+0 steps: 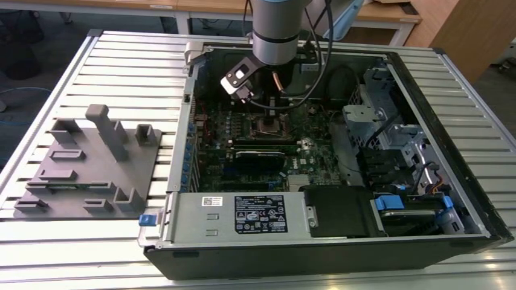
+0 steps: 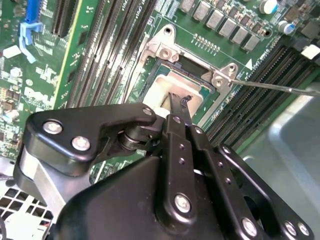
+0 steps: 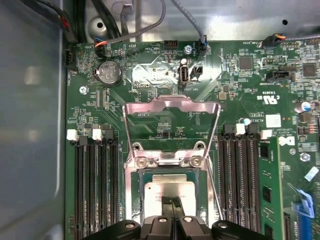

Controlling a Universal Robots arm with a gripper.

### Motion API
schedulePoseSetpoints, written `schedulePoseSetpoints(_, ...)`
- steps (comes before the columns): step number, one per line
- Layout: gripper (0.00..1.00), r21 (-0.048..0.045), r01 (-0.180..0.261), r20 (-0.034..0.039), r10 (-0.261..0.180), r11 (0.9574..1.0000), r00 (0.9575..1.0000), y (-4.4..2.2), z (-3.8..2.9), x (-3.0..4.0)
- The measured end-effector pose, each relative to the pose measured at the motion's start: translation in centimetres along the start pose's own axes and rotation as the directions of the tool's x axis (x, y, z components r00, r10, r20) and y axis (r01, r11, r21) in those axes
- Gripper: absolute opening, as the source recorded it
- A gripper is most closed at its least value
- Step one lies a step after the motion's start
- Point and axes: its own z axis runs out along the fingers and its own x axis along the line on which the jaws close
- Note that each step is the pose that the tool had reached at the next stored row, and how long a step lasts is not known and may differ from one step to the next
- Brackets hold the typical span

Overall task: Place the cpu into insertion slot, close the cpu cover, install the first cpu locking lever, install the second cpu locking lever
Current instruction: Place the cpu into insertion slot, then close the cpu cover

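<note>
- Exterior view's left: grey fixture block (image 1: 89,169) with upright posts, flat on slatted metal desk (image 1: 48,72), well apart from the work area.
- Just beside it, toward the exterior view's right: open computer case (image 1: 322,263) lying on its side. Power supply (image 1: 241,214) along the near wall, green motherboard (image 1: 234,142) exposed behind it.
- Over mid-board: arm (image 1: 278,30) hanging from above, lower end directly over insertion slot (image 1: 269,125).
- First wrist view: cpu (image 3: 170,187) seated flat inside the insertion slot, dull silver top up, silvery slot rim showing around it.
- Tool (image 3: 172,199) closed: two black fingers (image 3: 167,207) pressed together, nothing between them, tips at the cpu top. Touching or just above: cannot tell. Same closed posture in both wrist views.
- cpu cover (image 3: 172,106) swung open, tilted back off the slot on its hinge, board visible through its square window. Not yet down over the cpu.
- Second wrist view: thin metal lever rod (image 2: 270,86) angled out from one slot corner, across black memory slots (image 2: 260,107).
- More memory slots (image 3: 95,190) flanking the insertion slot on both sides.
- Coin cell (image 3: 109,73) on the board beyond the open cover.
- Exterior view's right: drive bays with blue tabs (image 1: 407,204) inside the case, well apart from the slot.
</note>
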Motion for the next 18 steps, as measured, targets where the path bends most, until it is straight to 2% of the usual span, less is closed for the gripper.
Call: schedulePoseSetpoints(18, 0.1, 0.0001, 0.0, 0.0001, 0.0, 1.0, 1.0, 0.05, -0.96, 0.0)
